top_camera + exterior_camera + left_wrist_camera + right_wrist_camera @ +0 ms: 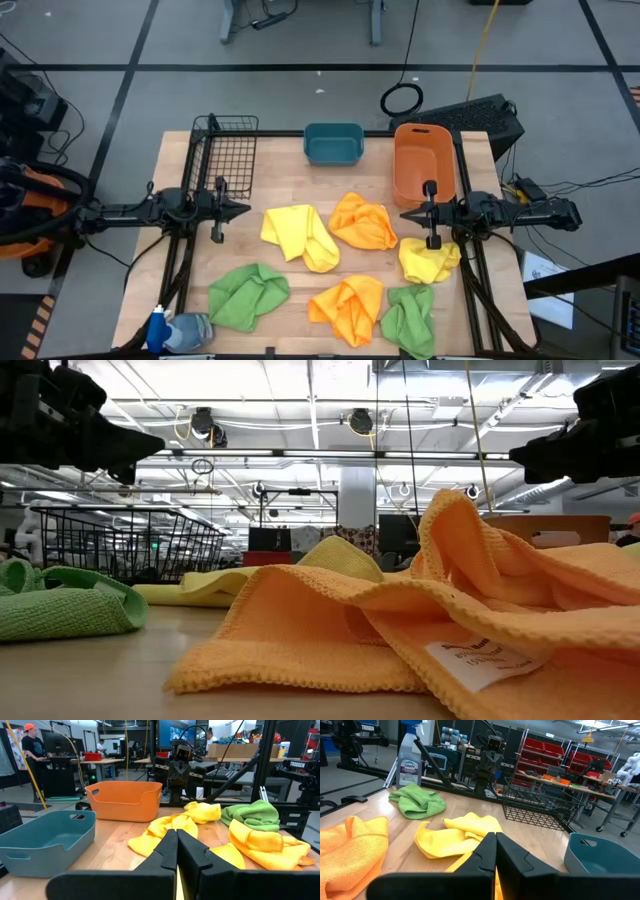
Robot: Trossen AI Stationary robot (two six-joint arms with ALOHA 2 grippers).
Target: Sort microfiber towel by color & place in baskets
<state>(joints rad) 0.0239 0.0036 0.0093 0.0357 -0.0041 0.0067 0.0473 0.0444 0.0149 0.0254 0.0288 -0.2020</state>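
While both arms reached inward from opposite edges of the high view, neither held anything. The left gripper (240, 210) hung at mid-left, pointing toward the centre, just below the black wire-mesh basket (226, 152); its own wrist view showed its two dark fingers (167, 851) pressed together with no cloth between them. The right gripper (407, 214) hung at mid-right, just below the orange plastic bin (423, 162), and its fingers (487, 851) were likewise closed on nothing.

Along the upper edge of the wooden table (280, 180) stood the three containers: the open-grid wire basket at upper left, the squat teal plastic tub (333, 144) in the upper middle, and the taller, smooth-walled orange bin with a handle slot at upper right.

Six crumpled microfiber towels lay loose on the table, none in a basket. A yellow towel (298, 234) lay centre-left and an orange towel (363, 221) just to its right. A smaller yellow towel (428, 260) sat below the right gripper. In the lower part of the frame were a green towel (247, 295) at left, an orange towel (348, 305) in the middle, and a green towel (409, 317) beside it at right. The low view showed the orange cloth's fine looped weave, stitched edge and white label (485, 657). A spray bottle (172, 330) stood at lower left.
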